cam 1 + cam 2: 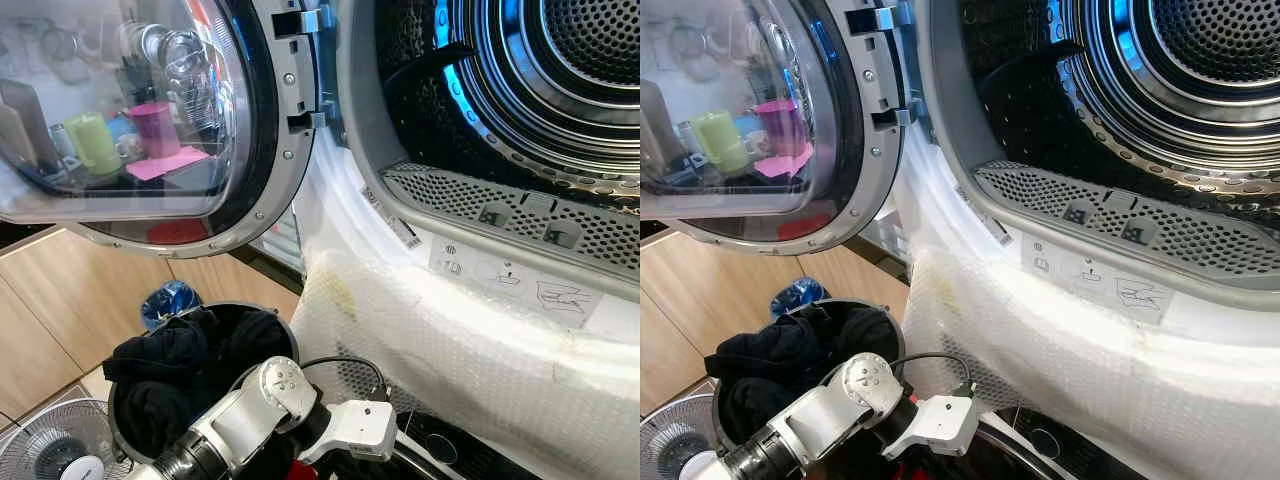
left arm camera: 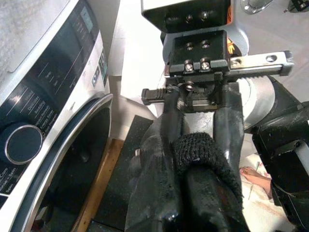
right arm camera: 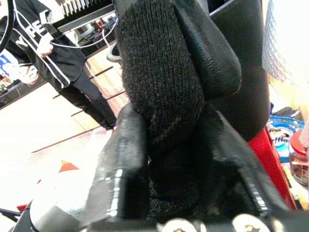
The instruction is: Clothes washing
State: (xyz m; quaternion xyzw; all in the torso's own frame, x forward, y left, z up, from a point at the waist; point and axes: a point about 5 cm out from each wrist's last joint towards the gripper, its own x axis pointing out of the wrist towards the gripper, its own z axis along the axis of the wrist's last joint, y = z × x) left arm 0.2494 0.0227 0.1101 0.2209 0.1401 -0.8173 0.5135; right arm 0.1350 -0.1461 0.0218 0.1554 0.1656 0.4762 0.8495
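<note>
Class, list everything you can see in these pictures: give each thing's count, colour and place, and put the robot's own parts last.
Dryer drum: one, silver, upper right, open.
Dryer door: one, glass with a grey rim, swung open at upper left.
Bubble wrap: one sheet, white, across the dryer's front.
Bucket: one, dark, below the door.
Dark clothes: a pile, black, in the bucket.
Fan: one, white, lower left corner.
Washing machine: one, white, beside the left gripper.
Person: one, in black, standing on the floor.
Left gripper: shut on black knit cloth.
Right gripper: shut on black knit cloth.

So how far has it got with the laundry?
The door already stands open, but the drum looks bare. Both grippers, left and right, are shut on dark knitted cloth. The bucket of dark clothes is not yet loaded.
</note>
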